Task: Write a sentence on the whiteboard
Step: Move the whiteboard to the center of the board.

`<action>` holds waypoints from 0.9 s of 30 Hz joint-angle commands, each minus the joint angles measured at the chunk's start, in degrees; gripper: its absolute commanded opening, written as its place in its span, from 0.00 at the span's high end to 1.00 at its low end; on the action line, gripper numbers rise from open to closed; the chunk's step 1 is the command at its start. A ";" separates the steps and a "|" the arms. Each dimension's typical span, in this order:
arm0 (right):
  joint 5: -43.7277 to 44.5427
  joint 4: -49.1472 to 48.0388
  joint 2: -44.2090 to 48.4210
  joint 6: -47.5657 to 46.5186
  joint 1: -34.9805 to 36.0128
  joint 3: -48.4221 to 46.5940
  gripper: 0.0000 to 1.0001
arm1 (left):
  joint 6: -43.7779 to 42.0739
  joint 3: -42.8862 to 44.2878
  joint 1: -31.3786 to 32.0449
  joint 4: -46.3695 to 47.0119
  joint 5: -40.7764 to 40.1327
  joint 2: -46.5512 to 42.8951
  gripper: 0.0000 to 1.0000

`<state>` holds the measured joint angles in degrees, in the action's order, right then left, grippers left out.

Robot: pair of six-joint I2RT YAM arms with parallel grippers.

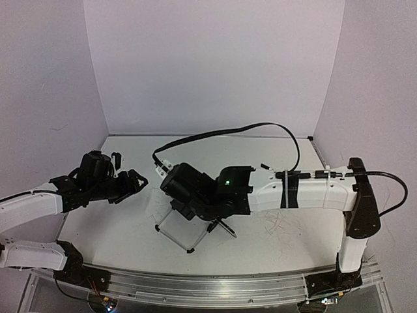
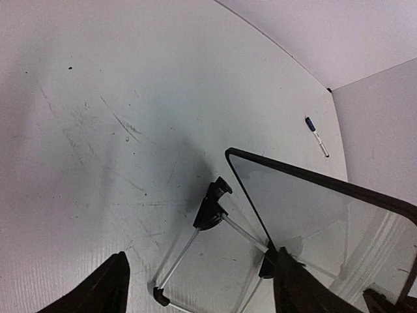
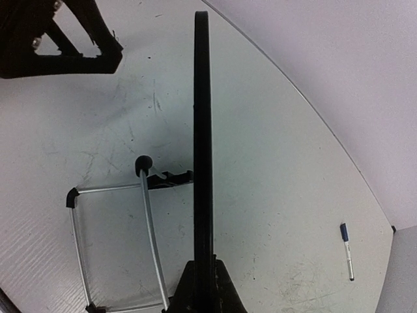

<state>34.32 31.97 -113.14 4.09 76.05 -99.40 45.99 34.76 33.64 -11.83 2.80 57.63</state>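
The whiteboard (image 2: 306, 202) stands tilted on its wire stand (image 1: 174, 233) mid-table. In the right wrist view I see its black frame (image 3: 202, 117) edge-on, running straight up from my right gripper (image 3: 203, 282), which is shut on that frame. In the top view my right gripper (image 1: 179, 195) covers most of the board. My left gripper (image 1: 133, 181) is open and empty just left of the board, on the stand side; its dark fingers (image 2: 107, 287) flank the stand's legs (image 2: 215, 208). The board side I see bears no blue words; the sentence is hidden.
A blue-capped marker (image 2: 317, 135) lies on the table far from the board, near the back right; it also shows in the right wrist view (image 3: 347, 251). The white table (image 2: 98, 130) carries faint grey scuffs. Walls enclose three sides. A black cable (image 1: 260, 127) arcs over the right arm.
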 commanded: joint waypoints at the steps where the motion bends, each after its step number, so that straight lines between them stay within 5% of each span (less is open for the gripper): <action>1: -8.24 -9.78 5.07 -9.07 -0.61 2.03 1.00 | 4.22 -2.29 2.47 2.17 -2.17 1.77 0.32; 10: -9.20 -7.73 -0.39 -10.09 -2.10 -3.01 1.00 | 8.57 -4.36 8.19 3.45 -2.03 6.98 0.51; 20: -5.14 5.99 -10.27 -6.20 -2.47 -13.81 1.00 | 17.29 -10.50 8.51 19.76 5.14 12.67 0.71; 27: -4.15 8.27 -11.09 -0.58 -2.65 -14.47 1.00 | 24.19 -14.35 8.66 19.75 5.64 12.89 0.56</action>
<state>28.89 37.14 -122.17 -2.66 74.21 -112.47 64.61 23.04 41.95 5.01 7.13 70.46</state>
